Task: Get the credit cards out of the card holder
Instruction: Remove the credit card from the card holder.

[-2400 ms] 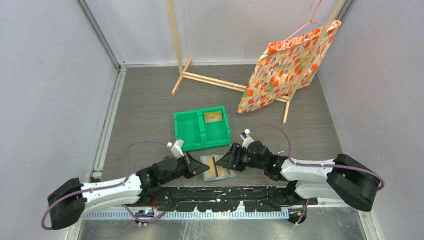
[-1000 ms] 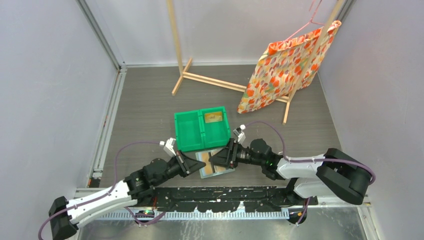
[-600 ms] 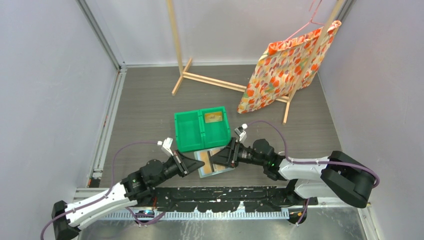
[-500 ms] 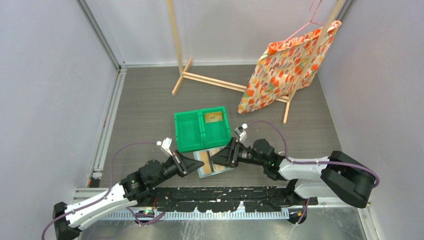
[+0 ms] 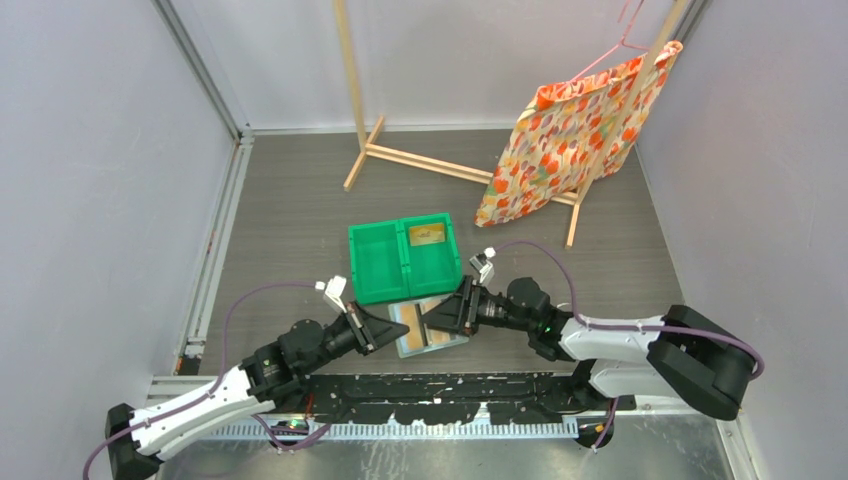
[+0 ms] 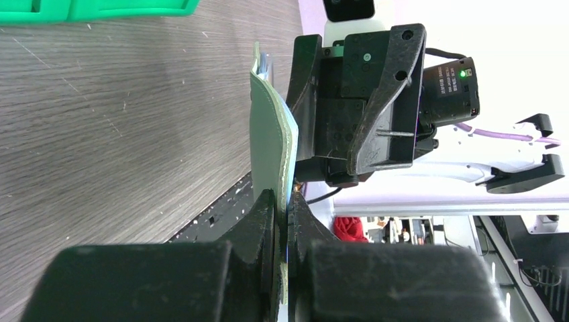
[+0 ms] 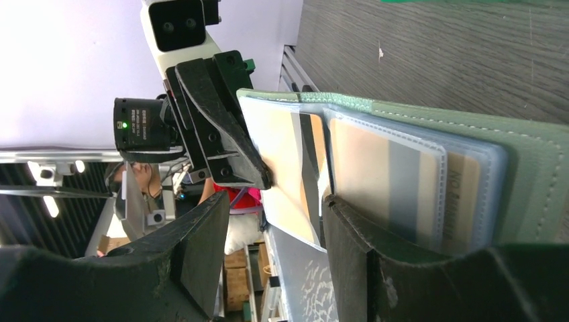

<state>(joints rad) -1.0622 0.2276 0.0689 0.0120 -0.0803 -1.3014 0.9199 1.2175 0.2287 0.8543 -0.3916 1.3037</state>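
Over the grey tabletop (image 5: pixel 290 200), just nearer than the green bin (image 5: pixel 380 262), we hold the card holder (image 6: pixel 268 144) open. Our left end effector (image 6: pixel 284 201) pinches its cover, and our right end effector (image 7: pixel 276 201) is spread astride a tan credit card (image 7: pixel 285 161).

The top view is bright and even, lit from above, with faint soft shadows beside the bin (image 5: pixel 378 265). Both wrist views wash out to near white beyond the table (image 6: pixel 100 100). The left fingers (image 6: pixel 134 282) and right fingers (image 7: pixel 100 282) are dark and blurred at the bottom edge; the holder (image 6: pixel 272 144) is sharp.
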